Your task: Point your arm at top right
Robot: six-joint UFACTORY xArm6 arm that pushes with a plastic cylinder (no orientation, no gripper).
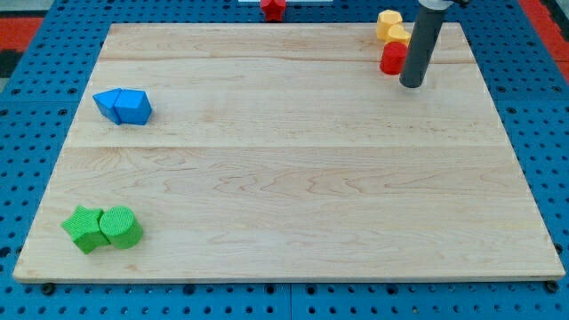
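Camera view: my tip (412,84) rests top right, beside the red block (392,58); no jaws.

Tip at counter's top-right corner.
My tip (412,84) rests on the counter (284,178), just right of a red block (392,58); yellow blocks (392,28) lie above it. Blue blocks (123,106) sit at left, green blocks (102,228) bottom left, another red block (273,8) off the top edge.

The arm's straight dark rod descends from the upper right of the frame, nearly upright with a slight lean, my tip (412,84) planted low in that upper right corner
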